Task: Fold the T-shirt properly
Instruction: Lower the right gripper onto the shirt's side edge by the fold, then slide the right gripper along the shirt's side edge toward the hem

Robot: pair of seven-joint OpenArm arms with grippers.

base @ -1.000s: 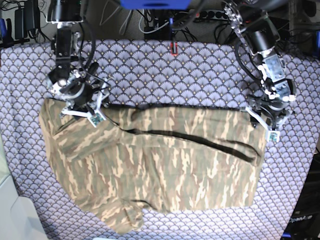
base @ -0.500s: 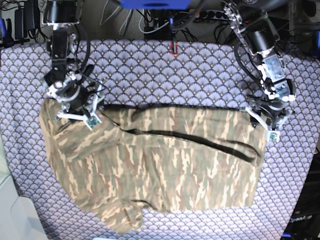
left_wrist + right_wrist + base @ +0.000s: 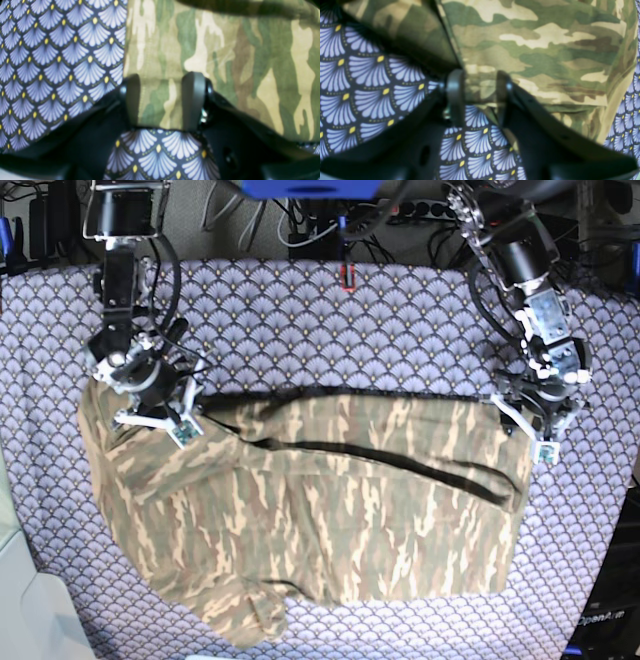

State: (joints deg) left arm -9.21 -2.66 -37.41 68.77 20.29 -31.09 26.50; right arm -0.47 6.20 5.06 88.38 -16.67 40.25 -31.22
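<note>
Robot lab bench

Two black-and-metal robot arms (image 3: 128, 300) stand over a bench under a purple scallop-patterned tablecloth (image 3: 330, 330); behind the tablecloth's far edge lie tangled black cables (image 3: 310, 225) and a power strip (image 3: 440, 210).

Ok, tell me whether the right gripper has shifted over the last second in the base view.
Yes. The right gripper has slid toward the image's left along the T-shirt's top edge, judged against the tablecloth pattern, which has stayed put.
</note>
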